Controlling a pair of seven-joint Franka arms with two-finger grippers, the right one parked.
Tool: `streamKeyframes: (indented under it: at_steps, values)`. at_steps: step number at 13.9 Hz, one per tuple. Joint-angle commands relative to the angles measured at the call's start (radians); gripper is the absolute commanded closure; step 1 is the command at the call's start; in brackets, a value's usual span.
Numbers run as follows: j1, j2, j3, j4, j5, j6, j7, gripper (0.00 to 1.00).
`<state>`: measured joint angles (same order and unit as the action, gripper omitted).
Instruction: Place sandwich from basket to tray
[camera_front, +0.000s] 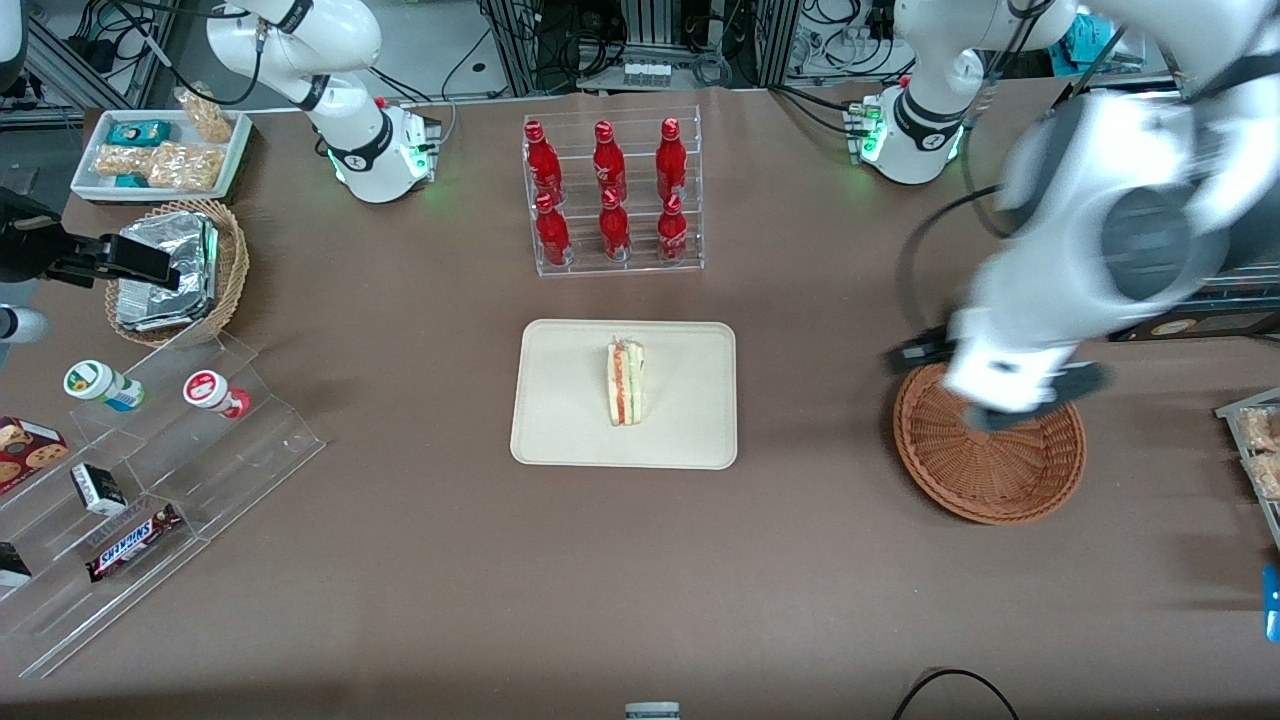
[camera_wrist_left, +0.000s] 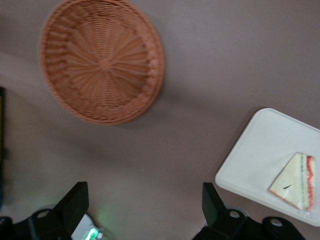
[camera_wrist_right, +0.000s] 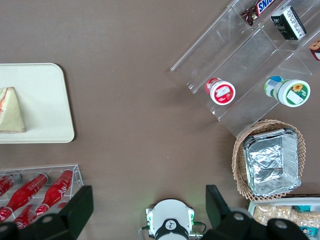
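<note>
The sandwich (camera_front: 625, 382), a wrapped white wedge with red and green filling, lies in the middle of the cream tray (camera_front: 560, 420); the wrist view shows the sandwich (camera_wrist_left: 298, 181) on the tray (camera_wrist_left: 255, 160) too. The reddish-brown basket (camera_front: 1000, 480) sits toward the working arm's end of the table, and in the wrist view the basket (camera_wrist_left: 102, 60) holds nothing. My gripper (camera_front: 1000, 385) hangs high over the basket's edge, open, nothing between its fingers (camera_wrist_left: 75, 202).
A clear rack of red bottles (camera_front: 610, 195) stands farther from the camera than the tray. Toward the parked arm's end are a tan basket with foil packets (camera_front: 175, 270), a white snack tray (camera_front: 160, 150) and a clear stepped shelf (camera_front: 150, 470).
</note>
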<state>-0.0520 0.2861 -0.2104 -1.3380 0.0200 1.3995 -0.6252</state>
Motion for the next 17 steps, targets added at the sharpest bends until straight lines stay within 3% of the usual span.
streamKeyframes:
  at_steps: [1, 6, 17]
  values:
    - [0.113, -0.074, -0.017, -0.044, -0.047, -0.033, 0.088, 0.0]
    - [0.214, -0.131, -0.015, -0.052, -0.054, -0.134, 0.21, 0.0]
    - [0.219, -0.146, -0.032, -0.061, -0.057, -0.123, 0.2, 0.0]
